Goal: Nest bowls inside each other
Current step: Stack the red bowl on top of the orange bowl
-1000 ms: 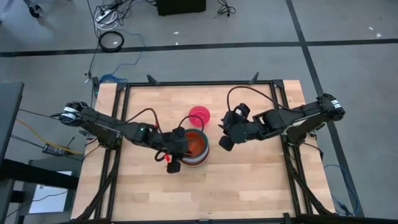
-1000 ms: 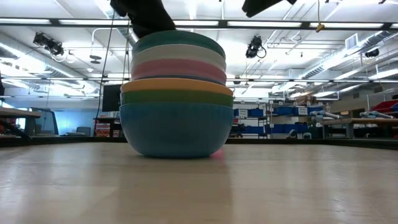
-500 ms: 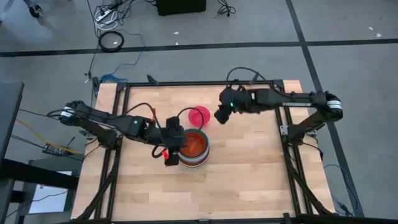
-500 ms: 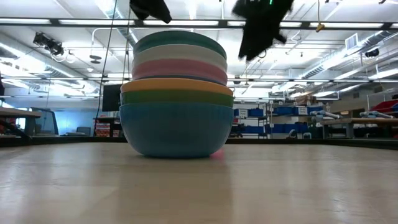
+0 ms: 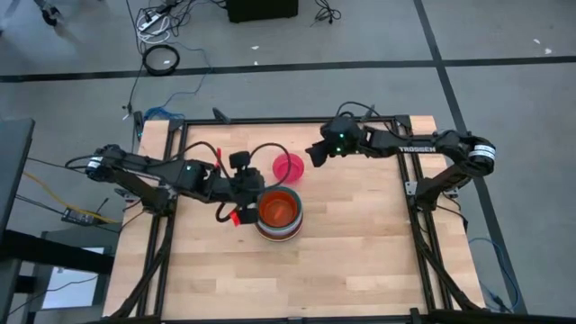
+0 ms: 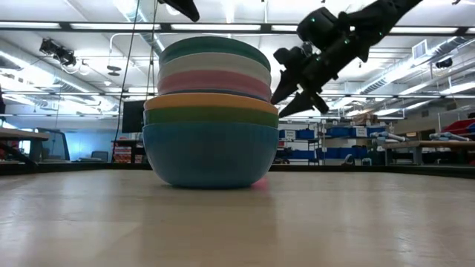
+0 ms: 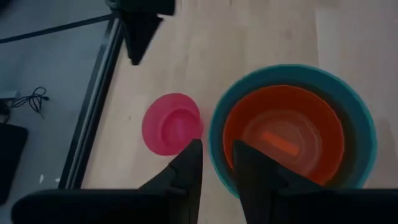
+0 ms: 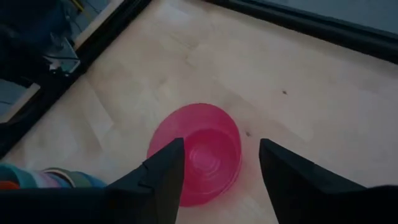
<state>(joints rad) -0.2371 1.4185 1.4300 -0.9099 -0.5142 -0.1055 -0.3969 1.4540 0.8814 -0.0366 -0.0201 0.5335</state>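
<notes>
Bowls fill the middle of the wooden table [image 5: 360,252]: a nested stack of round plastic bowls [image 6: 210,111] stands there, from the low view showing a blue outer bowl [image 6: 210,152] at the bottom, then green, orange, pink, white and teal rims rising above it. Seen from above, a red-orange bowl [image 5: 278,208] sits innermost, inside the teal rim [image 7: 360,118]. A small round bright pink plastic bowl [image 5: 289,167] stands alone, upright and empty, close beside the stack on its far side. The right gripper [image 5: 315,155] reaches in from the far right edge, its arm stretched long and low over the table; its fingers are about half open, the pink bowl lying just ahead of and below the gap between them, untouched [image 8: 198,152]. The left gripper [image 5: 243,184] hovers at the stack's left rim, arm extended across from the left side; its fingers stand slightly parted and hold nothing, the stack just ahead of one fingertip and the pink bowl ahead of the other.
</notes>
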